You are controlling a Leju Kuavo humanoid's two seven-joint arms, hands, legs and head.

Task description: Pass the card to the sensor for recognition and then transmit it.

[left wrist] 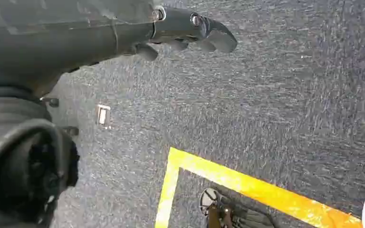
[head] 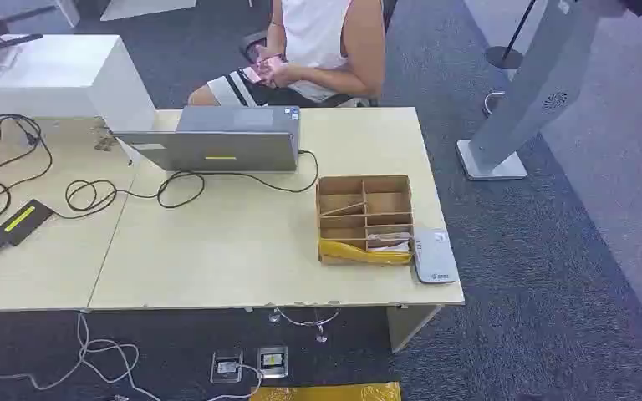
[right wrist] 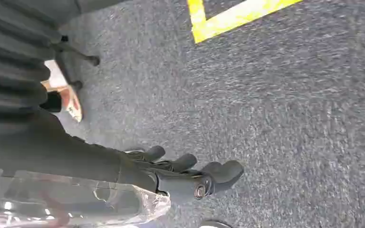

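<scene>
The bench point(head: 242, 242) carries everything, and the divided cardboard box point(head: 364, 219) near its right end serves as the landmark. Well to the left of the box sits a grey laptop point(head: 217, 140), its cable looping across the wood. Touching the right side of the box lies the flat grey sensor point(head: 434, 256), at the bench's edge. Inside the box, in the near right compartment, pale flat items that seem to be the card point(head: 389, 243) lie stacked; too small to tell more. Beyond the laptop a seated person point(head: 318, 50) holds a phone.

The left hand point(left wrist: 190, 33) hangs over carpet, fingers loosely curled and grasping nothing. The right hand point(right wrist: 190, 178) hangs likewise, fingers slack and bare.

By my judgement the task has not started: the next move calls for raising the right hand to the box and pinching one card out, then carrying it over the sensor
</scene>
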